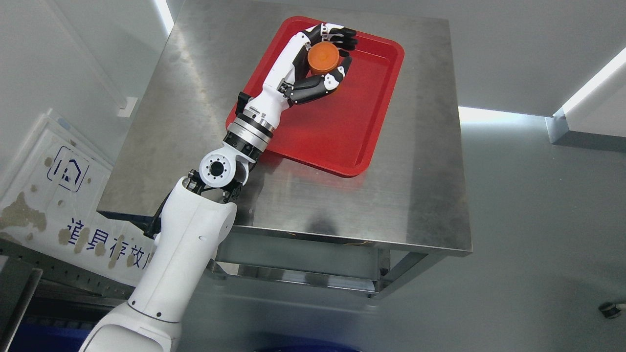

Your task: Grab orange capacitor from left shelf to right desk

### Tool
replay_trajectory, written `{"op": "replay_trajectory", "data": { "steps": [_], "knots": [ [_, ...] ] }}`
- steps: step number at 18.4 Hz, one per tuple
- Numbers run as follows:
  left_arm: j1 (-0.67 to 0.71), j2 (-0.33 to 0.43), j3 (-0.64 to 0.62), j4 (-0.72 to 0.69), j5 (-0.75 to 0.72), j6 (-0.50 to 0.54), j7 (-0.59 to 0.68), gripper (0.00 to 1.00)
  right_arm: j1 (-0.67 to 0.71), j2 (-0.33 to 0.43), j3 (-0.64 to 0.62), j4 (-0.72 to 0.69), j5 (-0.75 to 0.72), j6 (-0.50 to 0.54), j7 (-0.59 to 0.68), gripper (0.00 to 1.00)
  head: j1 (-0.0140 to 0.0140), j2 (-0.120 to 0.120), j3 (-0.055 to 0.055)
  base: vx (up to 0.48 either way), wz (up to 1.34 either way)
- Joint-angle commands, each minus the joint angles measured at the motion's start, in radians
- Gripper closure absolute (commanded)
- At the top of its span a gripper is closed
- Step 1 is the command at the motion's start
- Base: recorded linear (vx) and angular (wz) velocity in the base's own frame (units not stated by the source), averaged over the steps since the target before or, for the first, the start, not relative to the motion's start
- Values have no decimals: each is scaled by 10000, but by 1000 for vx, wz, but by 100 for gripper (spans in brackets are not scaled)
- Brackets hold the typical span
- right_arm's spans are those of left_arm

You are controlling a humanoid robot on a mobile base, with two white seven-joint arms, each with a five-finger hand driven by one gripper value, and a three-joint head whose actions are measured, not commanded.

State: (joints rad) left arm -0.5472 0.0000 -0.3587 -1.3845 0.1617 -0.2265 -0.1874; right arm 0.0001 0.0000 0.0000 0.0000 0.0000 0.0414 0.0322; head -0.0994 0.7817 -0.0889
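One left hand (325, 58) wrapped round orange capacitor (323, 57) | over red tray (342, 132), 12 o'clock end, on steel surface (415, 186) | contact with tray unclear | advice: lower gently, then release fingers.

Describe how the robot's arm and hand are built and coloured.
The left arm has glossy white shells, a round white elbow joint with a black centre, and a ribbed silver-and-black wrist ring. The left hand has a white back and palm shell with black and grey segmented fingers. No right arm shows.
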Motion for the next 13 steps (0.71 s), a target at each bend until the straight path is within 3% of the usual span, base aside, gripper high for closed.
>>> {"op": "replay_trajectory", "data": {
  "steps": [1, 4, 7, 9, 13],
  "knots": [
    [-432, 175, 305, 377, -159, -143, -13, 16, -17, -175, -107, -337, 46, 1, 0, 0, 0, 0, 0, 0, 0],
    [-510, 175, 335, 255, -159, -235, 2, 1, -17, -175, -107, -337, 46, 1, 0, 0, 0, 0, 0, 0, 0],
    [-495, 175, 595, -159, -159, -1091, -13, 0, -17, -175, -107, -337, 46, 1, 0, 0, 0, 1, 0, 0, 0],
    [-465, 175, 1633, -649, -144, -1508, -28, 0, -17, -175, -107, -337, 46, 1, 0, 0, 0, 1, 0, 0, 0],
    [101, 175, 4026, -897, -129, -1402, 33, 0, -17, -175, -107, -337, 46, 1, 0, 0, 0, 1, 0, 0, 0]
  ]
}}
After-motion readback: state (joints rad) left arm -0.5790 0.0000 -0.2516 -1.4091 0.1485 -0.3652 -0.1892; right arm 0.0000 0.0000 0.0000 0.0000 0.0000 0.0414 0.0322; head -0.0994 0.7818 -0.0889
